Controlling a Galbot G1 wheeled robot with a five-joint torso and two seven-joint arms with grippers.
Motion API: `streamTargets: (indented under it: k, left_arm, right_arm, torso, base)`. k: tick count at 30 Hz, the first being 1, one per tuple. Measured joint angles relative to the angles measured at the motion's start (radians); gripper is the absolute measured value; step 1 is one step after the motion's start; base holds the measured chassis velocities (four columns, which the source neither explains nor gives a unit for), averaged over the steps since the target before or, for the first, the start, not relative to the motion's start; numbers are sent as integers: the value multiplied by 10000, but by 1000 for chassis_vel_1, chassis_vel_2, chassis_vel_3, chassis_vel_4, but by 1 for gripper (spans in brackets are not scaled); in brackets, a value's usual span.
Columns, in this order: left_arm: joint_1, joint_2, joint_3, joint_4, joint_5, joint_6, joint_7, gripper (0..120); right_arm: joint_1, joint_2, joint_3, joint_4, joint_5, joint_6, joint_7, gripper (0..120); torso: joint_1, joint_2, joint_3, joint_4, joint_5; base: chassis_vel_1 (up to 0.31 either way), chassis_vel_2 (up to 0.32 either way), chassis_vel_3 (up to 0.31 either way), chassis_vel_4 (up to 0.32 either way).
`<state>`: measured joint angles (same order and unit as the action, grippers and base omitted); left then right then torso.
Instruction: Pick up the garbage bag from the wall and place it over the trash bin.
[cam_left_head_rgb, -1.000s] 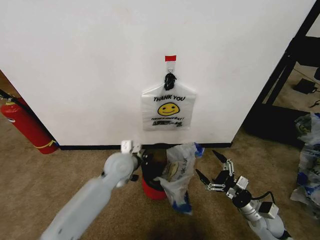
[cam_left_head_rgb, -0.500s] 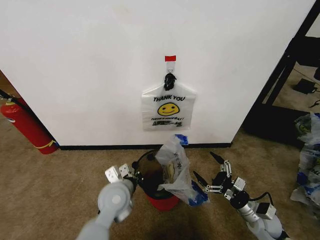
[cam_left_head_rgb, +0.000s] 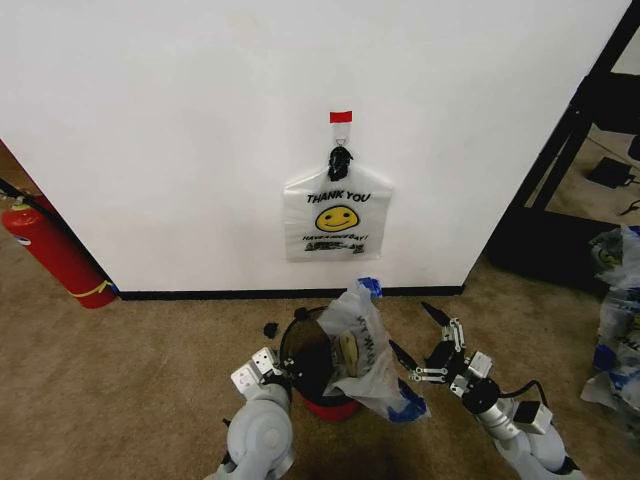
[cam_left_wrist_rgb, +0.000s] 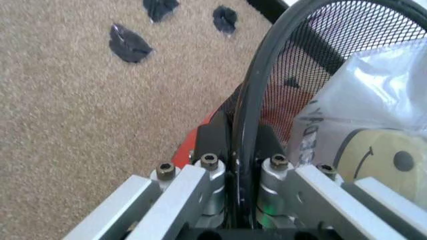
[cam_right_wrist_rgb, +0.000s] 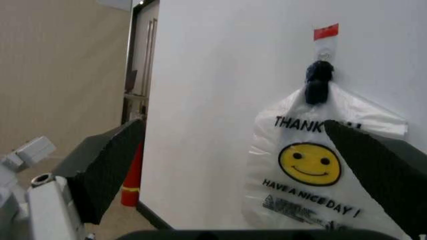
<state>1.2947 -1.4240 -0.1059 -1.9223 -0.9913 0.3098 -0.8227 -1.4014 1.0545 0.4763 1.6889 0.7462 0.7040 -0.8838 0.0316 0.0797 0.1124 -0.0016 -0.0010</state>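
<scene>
Left gripper (cam_left_head_rgb: 272, 372) sits low in the frame, left of centre, its fingers clamped on the black wire rim of the trash bin (cam_left_head_rgb: 303, 352); the left wrist view has the rim running straight between the two metal fingers (cam_left_wrist_rgb: 207, 185), so my guess is it grips the bin to steady it while the bag goes on. Garbage bag (cam_left_head_rgb: 362, 352), thin white plastic with a yellow smiley and blue handle patches, is draped across the bin's right side, partly inside the mouth and partly spilling down toward the carpet, not yet spread around the rim. Right gripper (cam_left_head_rgb: 425, 352) hovers just to the right of the bag, lower right of centre, fingers apart and holding nothing. Up on the wall (cam_left_head_rgb: 180, 130) a second smiley bag (cam_left_head_rgb: 336, 220) hangs flat from a hook under red tape, centre frame, untouched. Over at the left edge, a red fire extinguisher (cam_left_head_rgb: 50, 250) leans by the baseboard
</scene>
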Motion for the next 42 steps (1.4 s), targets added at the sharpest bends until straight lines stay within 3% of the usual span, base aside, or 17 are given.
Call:
streamTargets:
  k: [9, 17, 27, 33, 35, 36, 42]
  left_arm:
    - [19, 37, 41, 95, 260, 29, 244, 4]
    - [453, 627, 55, -857, 1477, -32, 606, 36]
    - [544, 1078, -9, -1757, 1796, 134, 729, 68]
    - [614, 2067, 419, -2642, 3653, 14, 2382, 93]
    - [616, 2141, 468, -2663, 3781, -8, 2512, 93]
    - [603, 2588, 845, -2708, 4528, -114, 3236, 99]
    - [110, 3442, 2192, -2287, 5711, -255, 4373, 100]
  right_arm:
    - [-41, -18, 60, -12, 112, 53, -102, 100]
    - [-47, 47, 63, 112, 111, 34, -137, 100]
    - [80, 156, -30, 107, -2, -69, -88, 100]
    - [91, -94, 132, 491, 1257, -548, 918, 100]
    - [96, -108, 153, 510, 1311, -567, 976, 100]
    - [174, -297, 414, 653, 1682, -717, 1483, 100]
    - [392, -1104, 1692, 475, 936, -946, 3143, 100]
  torso:
    - [0, 0, 0, 1, 1]
    - [0, 0, 0, 3, 0]
    - [0, 0, 0, 2, 0]
    - [-1, 0, 0, 2, 1]
    - [-1, 0, 0, 2, 1]
    - [-1, 0, 0, 3, 0]
    - [0, 0, 0, 2, 1]
  base:
    - [0, 0, 0, 0]
    - [0, 0, 0, 0]
    - [0, 0, 0, 0]
    - [0, 0, 0, 0]
    - [0, 0, 0, 0]
    - [0, 0, 0, 0]
    - [0, 0, 0, 0]
